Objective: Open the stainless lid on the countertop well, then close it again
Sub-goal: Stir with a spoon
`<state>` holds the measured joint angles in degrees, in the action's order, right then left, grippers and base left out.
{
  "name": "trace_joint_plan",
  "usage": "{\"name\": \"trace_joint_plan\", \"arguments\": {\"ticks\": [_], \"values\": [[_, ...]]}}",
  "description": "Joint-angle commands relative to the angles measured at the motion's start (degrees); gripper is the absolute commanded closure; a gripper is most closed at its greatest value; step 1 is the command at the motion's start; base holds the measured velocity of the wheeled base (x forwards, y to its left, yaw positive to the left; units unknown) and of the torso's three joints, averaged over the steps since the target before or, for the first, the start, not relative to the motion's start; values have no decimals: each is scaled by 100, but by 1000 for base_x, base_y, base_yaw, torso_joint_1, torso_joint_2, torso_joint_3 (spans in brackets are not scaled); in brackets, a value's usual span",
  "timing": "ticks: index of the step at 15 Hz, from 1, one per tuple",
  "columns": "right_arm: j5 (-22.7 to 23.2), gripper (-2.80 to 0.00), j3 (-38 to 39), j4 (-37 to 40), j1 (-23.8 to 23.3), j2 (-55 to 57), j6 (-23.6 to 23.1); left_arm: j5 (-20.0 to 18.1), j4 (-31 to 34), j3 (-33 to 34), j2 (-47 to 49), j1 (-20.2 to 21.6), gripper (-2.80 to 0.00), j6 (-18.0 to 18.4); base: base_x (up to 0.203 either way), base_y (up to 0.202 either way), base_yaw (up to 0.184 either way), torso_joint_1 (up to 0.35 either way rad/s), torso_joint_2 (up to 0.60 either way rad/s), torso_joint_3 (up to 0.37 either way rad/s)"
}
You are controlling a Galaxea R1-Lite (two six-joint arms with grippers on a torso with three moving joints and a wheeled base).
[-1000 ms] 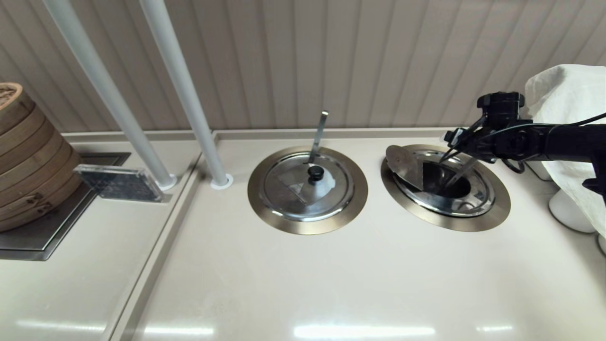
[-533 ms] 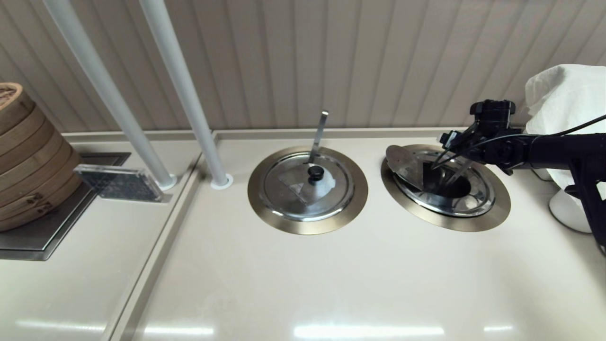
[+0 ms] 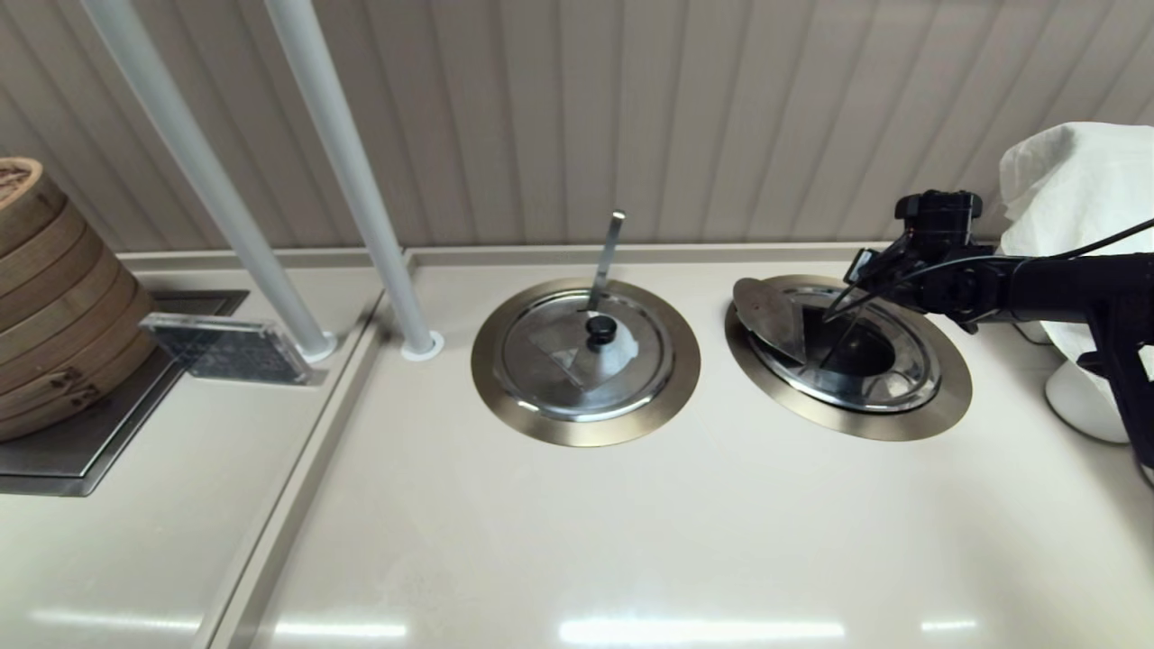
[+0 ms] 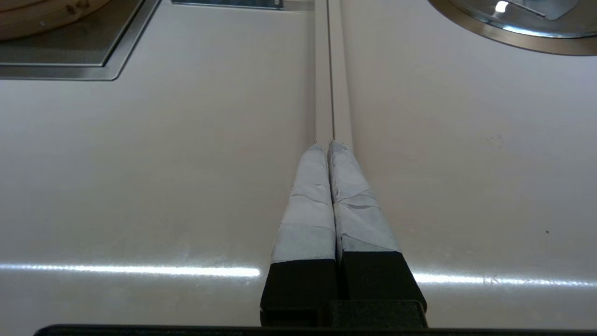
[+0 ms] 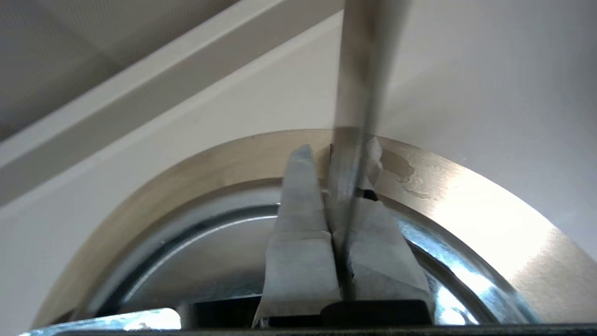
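The countertop well point(image 3: 947, 397) at the right stands open and dark inside its brushed-steel ring point(image 5: 466, 196). The stainless lid point(image 3: 766, 314) leans tilted on the well's left side, its knob hidden. My right gripper point(image 3: 855, 270) hangs over the well's far edge. In the right wrist view, the right gripper point(image 5: 336, 151) is shut on the flat ladle handle point(image 5: 364, 70), which runs down into the hole point(image 3: 843, 333). My left gripper point(image 4: 324, 143) is parked shut and empty, low over the bare counter, out of the head view.
The twin lid point(image 3: 586, 356) with a whitish patch covers the middle well, its ladle handle point(image 3: 609, 257) upright behind. Two white poles point(image 3: 343, 162), a clear block point(image 3: 221, 347) and bamboo steamers point(image 3: 45, 297) stand at the left. A white cloth point(image 3: 1082, 180) covers something at the right.
My right gripper shifted slightly left and down over the well. The ladle handle swung left with it and now stands steeper in the hole. The tilted lid barely moved.
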<state>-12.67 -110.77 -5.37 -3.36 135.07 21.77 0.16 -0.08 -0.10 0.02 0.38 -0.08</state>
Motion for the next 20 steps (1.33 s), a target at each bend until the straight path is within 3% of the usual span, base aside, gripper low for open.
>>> {"name": "trace_joint_plan", "arguments": {"ticks": [1, 12, 18, 20], "values": [[1, 0, 133, 1, 48, -203, 20, 2, -1, 1, 6, -3, 0, -1, 0, 0, 0, 0, 0, 0], [29, 0, 1291, -8, 392, -2118, 8, 2, -1, 1, 6, -3, 0, -1, 0, 0, 0, 0, 0, 0], [74, 0, 1448, -1, 407, -2371, -2, 2, -1, 1, 6, -3, 0, -1, 0, 0, 0, 0, 0, 0], [182, 0, 1624, 25, 435, -2526, -203, 2, -1, 1, 6, -3, 0, -1, 0, 0, 0, 0, 0, 0]]}}
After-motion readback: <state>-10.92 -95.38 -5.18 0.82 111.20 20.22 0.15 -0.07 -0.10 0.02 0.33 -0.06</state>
